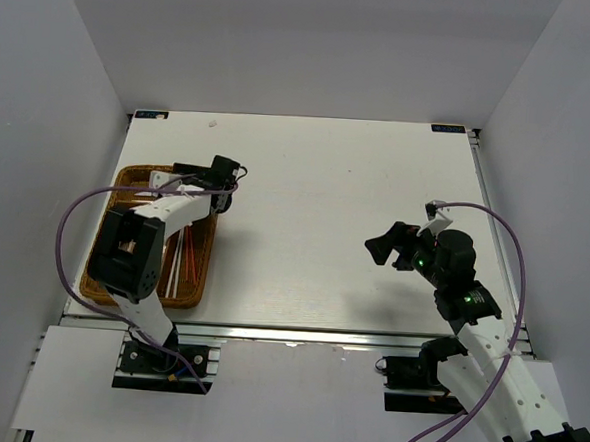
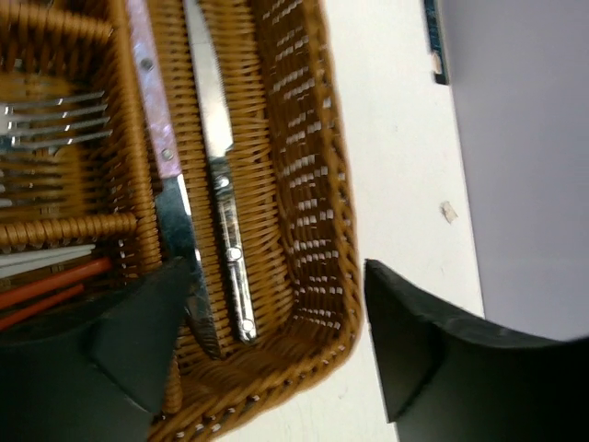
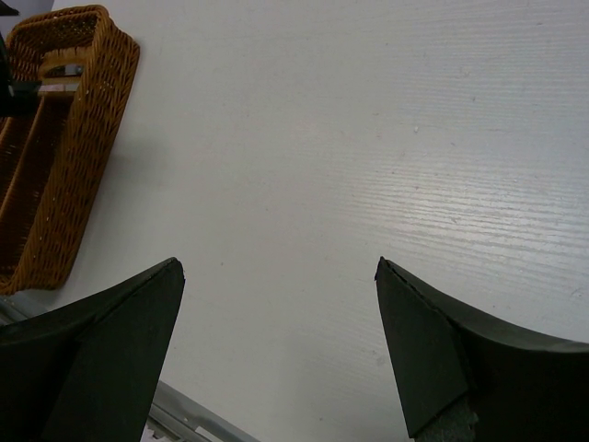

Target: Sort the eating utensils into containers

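Note:
The brown wicker tray point(image 1: 104, 287) stands at the table's left; it also shows in the left wrist view point(image 2: 313, 166) and the right wrist view point(image 3: 87, 120). My left gripper point(image 2: 276, 313) is open and empty above the tray's far right corner. Under it lie a pink-handled knife point(image 2: 152, 101) and a dark-handled knife point(image 2: 221, 184) in one long slot. Forks point(image 2: 51, 124) lie in a neighbouring compartment, and red chopsticks point(image 2: 55, 281) and white chopsticks point(image 2: 41, 261) in another. My right gripper point(image 1: 386, 245) is open and empty above bare table at the right.
The white table point(image 1: 326, 203) is enclosed by white walls on three sides. A metal rail point(image 1: 298, 333) runs along the near edge. Purple cables loop off both arms.

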`<control>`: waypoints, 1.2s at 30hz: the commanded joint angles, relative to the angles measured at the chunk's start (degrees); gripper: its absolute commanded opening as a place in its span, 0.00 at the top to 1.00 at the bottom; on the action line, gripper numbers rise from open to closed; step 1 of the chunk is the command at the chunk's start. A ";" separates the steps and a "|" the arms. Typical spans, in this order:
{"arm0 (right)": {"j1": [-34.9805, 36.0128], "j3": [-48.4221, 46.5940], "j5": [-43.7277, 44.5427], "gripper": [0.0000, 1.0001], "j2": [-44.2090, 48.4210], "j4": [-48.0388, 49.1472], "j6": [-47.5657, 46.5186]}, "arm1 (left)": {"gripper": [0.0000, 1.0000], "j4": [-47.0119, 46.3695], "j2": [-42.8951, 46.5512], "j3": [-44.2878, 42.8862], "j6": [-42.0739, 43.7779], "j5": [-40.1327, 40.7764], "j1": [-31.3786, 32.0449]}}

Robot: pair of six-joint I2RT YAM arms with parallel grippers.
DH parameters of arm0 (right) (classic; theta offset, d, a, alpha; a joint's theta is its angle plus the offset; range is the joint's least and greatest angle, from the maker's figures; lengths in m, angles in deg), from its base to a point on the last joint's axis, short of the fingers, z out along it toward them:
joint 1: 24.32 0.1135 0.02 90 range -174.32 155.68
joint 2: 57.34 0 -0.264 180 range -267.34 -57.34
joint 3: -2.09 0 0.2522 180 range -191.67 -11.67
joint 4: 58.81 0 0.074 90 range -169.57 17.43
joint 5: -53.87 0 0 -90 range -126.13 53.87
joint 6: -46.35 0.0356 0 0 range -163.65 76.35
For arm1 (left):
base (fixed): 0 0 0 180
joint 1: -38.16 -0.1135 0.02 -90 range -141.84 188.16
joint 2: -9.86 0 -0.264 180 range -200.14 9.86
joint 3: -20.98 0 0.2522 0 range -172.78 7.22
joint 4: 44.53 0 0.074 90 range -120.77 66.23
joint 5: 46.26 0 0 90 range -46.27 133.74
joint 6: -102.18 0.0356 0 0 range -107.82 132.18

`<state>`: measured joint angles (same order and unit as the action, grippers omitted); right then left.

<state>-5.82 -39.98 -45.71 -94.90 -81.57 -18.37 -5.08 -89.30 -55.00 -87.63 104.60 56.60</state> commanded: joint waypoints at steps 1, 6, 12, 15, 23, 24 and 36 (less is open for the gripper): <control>0.48 -0.07 -0.70 0.11 0.03 2.49 -0.58 | 0.12 0.85 8.87 -0.37 3.20 4.96 -0.42; 1.01 -0.42 -0.52 0.11 -0.06 2.67 -0.58 | 0.02 -0.98 21.52 1.65 20.49 4.81 -1.56; 2.24 -2.79 0.00 0.11 -0.76 2.32 -1.20 | 0.02 -5.49 39.55 2.55 47.67 -11.10 -2.00; 2.59 -6.04 2.28 0.11 -0.76 -0.66 -1.63 | 0.02 1.62 40.88 -2.19 58.56 -15.32 -2.00; 2.77 -17.98 16.34 0.11 2.93 -12.44 -6.46 | 0.02 17.29 45.35 2.52 76.42 -18.93 -2.00; 2.85 -18.87 18.27 0.11 3.80 -14.97 -7.16 | 0.02 16.68 49.89 6.19 77.13 -19.89 -1.91; 4.79 -23.18 18.55 0.11 7.41 -25.98 -8.93 | 0.02 25.54 70.14 2.72 80.03 -28.60 -2.00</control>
<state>-1.31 -59.42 -28.32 -88.52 -103.82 -25.93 15.66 -20.47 -49.21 -9.56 78.11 54.72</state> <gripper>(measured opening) 0.894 0.981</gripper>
